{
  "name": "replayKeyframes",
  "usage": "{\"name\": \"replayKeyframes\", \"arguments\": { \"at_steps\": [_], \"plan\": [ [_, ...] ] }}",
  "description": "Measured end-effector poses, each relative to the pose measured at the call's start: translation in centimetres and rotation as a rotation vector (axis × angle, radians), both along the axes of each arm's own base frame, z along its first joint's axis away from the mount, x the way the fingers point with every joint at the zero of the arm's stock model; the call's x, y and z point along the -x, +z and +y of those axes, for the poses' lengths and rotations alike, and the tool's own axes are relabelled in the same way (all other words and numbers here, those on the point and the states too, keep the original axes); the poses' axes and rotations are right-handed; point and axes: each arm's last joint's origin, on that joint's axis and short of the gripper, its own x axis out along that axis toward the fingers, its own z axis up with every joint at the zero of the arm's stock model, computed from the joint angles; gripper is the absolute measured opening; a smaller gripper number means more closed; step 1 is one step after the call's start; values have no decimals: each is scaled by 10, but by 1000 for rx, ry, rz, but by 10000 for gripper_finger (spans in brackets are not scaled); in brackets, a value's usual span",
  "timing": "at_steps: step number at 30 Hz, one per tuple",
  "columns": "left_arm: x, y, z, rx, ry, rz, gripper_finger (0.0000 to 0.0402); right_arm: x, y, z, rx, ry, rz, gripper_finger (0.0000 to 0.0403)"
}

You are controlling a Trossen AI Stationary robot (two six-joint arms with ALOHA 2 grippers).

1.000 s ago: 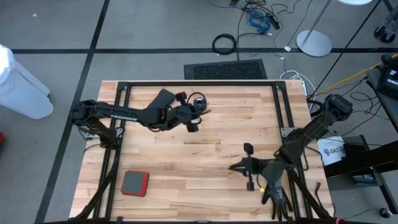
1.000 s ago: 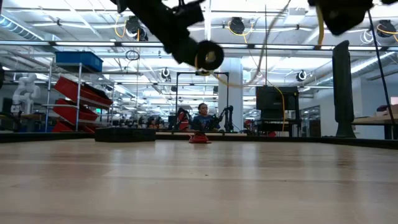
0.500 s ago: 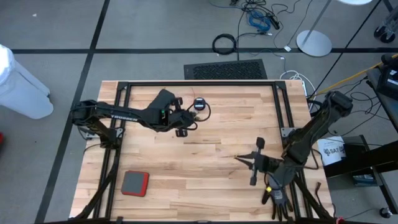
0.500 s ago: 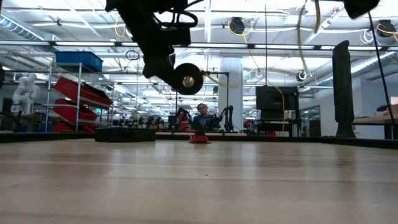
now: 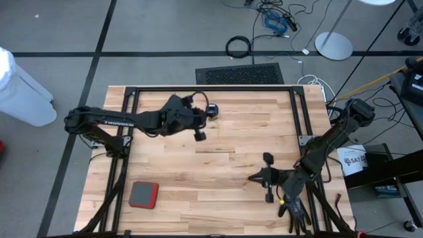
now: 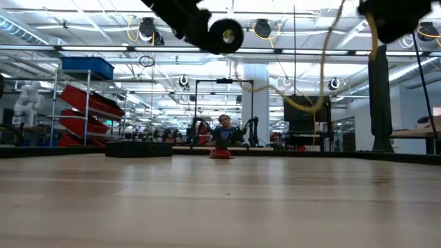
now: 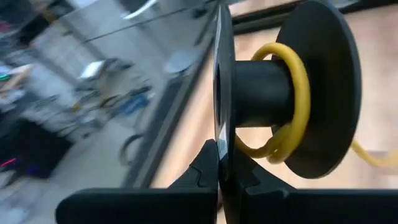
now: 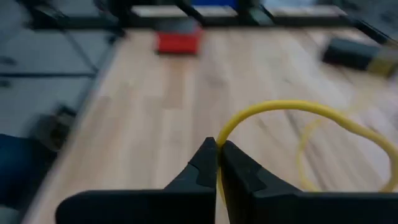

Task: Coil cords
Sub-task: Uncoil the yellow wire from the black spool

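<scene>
Left end effector (image 7: 219, 163) pinches a black reel (image 7: 283, 87) wound with thin yellow cord (image 8: 298, 111), which the right end effector (image 8: 217, 163) nips.

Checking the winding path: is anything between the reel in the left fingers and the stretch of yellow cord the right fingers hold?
Nothing visible. The left gripper pinches the reel; the right gripper pinches the yellow cord, which hangs free above the bare table.

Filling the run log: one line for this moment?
left gripper: shut on reel flange | right gripper: shut on yellow cord | both raised
</scene>
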Motion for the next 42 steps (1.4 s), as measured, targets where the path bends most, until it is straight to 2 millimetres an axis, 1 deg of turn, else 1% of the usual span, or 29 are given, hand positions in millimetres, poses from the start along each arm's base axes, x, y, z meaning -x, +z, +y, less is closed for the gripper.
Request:
{"name": "replayKeyframes", "arguments": {
  "at_steps": [2,4,9,13,19,23,26,28,31,33,37,40,42],
  "plan": [
    [0,-4,8,-36,66,34,0,-2,5,5,3,42,-52,0],
    [1,-11,14,-76,115,107,0,-1,10,8,18,77,-93,0],
    [3,-34,20,-152,183,322,0,3,20,14,61,120,-170,0],
    [5,-48,20,-157,176,446,0,10,26,13,122,51,-203,0],
    [9,-54,10,-168,138,532,0,24,34,8,226,-134,-234,0],
    [10,-54,-2,-178,99,550,0,33,32,-3,220,-217,-199,0],
    [9,-52,-14,-152,32,524,0,39,25,-14,192,-262,-141,0],
    [8,-46,-22,-123,-21,470,0,42,18,-22,173,-297,-92,0],
    [6,-33,-29,-96,-72,354,0,43,9,-30,106,-316,-2,0],
    [5,-21,-30,-72,-83,246,0,41,5,-31,67,-306,38,0],
    [4,2,-22,-43,-45,45,0,31,5,-22,36,-220,41,0],
    [1,10,-12,-47,5,-57,0,21,9,-13,29,-134,2,0],
    [-2,11,-5,-73,63,-91,0,16,12,-7,23,-74,-34,0]
  ]
}}
